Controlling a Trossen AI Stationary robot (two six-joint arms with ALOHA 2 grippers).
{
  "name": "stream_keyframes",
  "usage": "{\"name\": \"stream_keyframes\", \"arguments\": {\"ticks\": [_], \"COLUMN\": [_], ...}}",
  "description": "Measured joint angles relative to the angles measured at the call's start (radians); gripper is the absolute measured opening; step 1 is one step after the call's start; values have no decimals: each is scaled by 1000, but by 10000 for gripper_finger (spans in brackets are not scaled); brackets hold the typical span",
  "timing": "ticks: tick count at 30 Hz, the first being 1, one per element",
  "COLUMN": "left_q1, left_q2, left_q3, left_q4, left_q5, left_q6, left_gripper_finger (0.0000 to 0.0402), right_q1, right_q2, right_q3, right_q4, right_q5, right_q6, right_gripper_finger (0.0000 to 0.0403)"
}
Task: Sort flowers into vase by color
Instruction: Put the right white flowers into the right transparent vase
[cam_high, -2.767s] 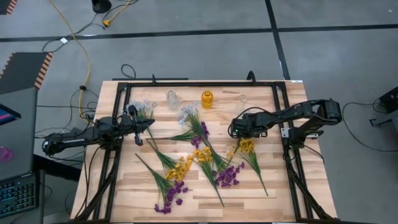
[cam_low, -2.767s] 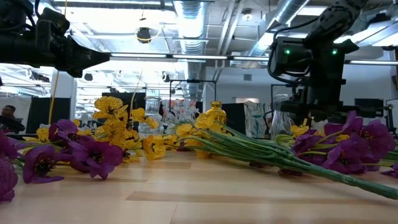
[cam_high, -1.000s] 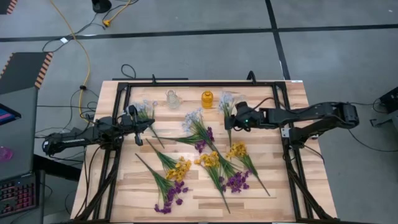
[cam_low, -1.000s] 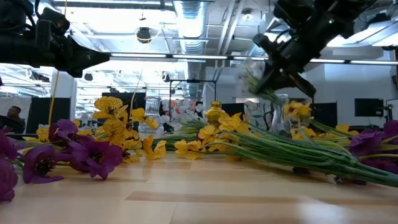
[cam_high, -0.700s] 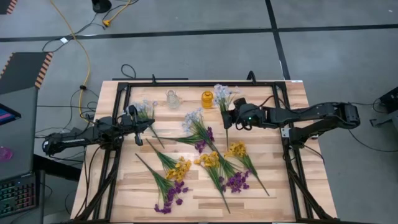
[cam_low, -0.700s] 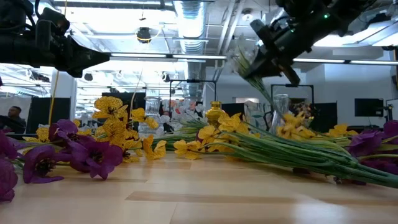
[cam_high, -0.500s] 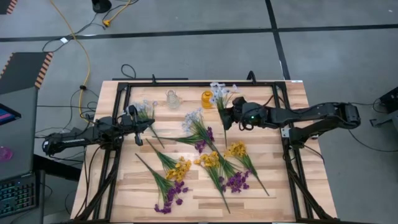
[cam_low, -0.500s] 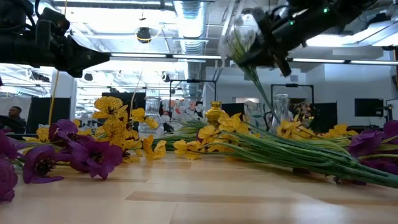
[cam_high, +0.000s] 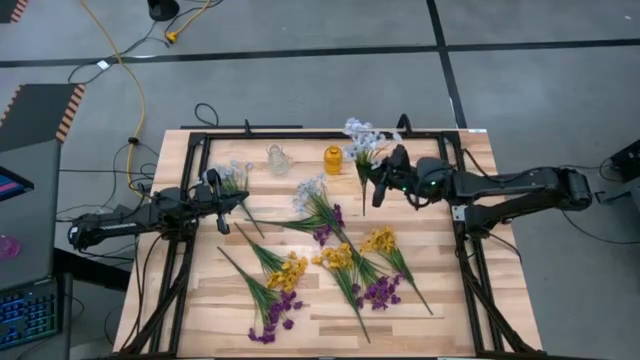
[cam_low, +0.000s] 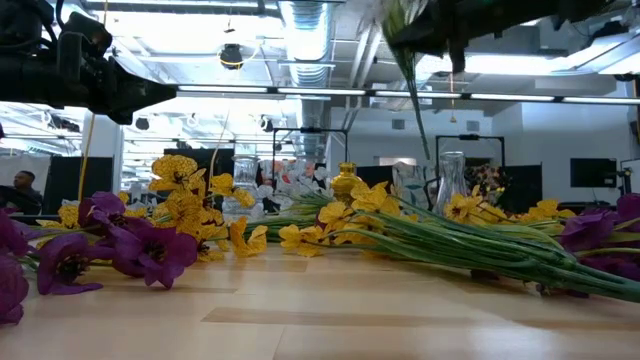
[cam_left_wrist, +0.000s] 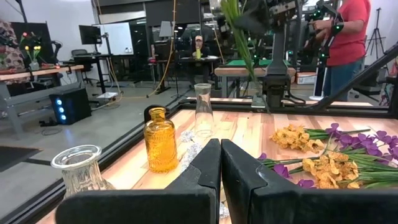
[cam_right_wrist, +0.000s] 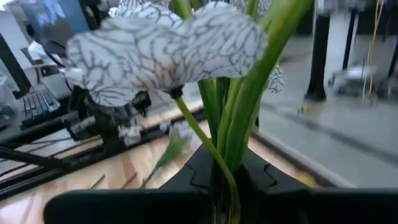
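**Operator:** High view first. I have the right gripper (cam_high: 383, 183) up near the far edge of the table (cam_high: 470, 300), toward the far right corner, clamped on the stem of a pale bluish-white sprig (cam_high: 362, 140). Its blossoms reach out over the far edge and its stem hangs down just right of the amber vase (cam_high: 333, 159).

**Colleague:** Can you confirm the grip from the wrist?

**Operator:** Yes. In the right wrist view the green stems run straight down between the two dark fingers (cam_right_wrist: 199, 171), with a white veined blossom above them. In the low view that stem hangs free above the table, not touching it.

**Colleague:** And the left arm?

**Operator:** My left gripper (cam_high: 222, 208) waits by the left edge, fingers pressed together with nothing between them; the left wrist view shows them meeting. A small pale sprig (cam_high: 235, 180) lies just beside it.

**Colleague:** The vases?

**Operator:** One clear vase (cam_high: 277, 158) stands left of the amber one along the far edge. The left wrist view shows another clear vase (cam_left_wrist: 203, 109) beyond the amber one.

**Colleague:** The remaining flowers?

**Operator:** Yellow blossoms (cam_high: 288, 271) and purple blossoms (cam_high: 378, 291) lie spread across the middle and toward the near edge, stems crossing. Another pale cluster (cam_high: 309, 187) lies mid-table, near the vases.
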Motion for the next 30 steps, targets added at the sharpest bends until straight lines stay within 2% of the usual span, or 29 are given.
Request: {"name": "stream_keyframes", "arguments": {"ticks": [6, 13, 17, 30], "left_q1": [0, 0, 0, 0], "left_q2": [0, 0, 0, 0], "left_q3": [0, 0, 0, 0], "left_q4": [0, 0, 0, 0], "left_q5": [0, 0, 0, 0], "left_q6": [0, -1, -1, -2], "left_gripper_finger": [0, 0, 0, 0], "right_q1": [0, 0, -7, -159], "right_q2": [-51, -137, -171, -135], "right_q3": [0, 0, 0, 0], "right_q4": [48, 53, 55, 28], "right_q5": [41, 244, 320, 339], "right_q6": [-219, -350, -468, -496], "right_gripper_finger": [60, 60, 60, 61]}}
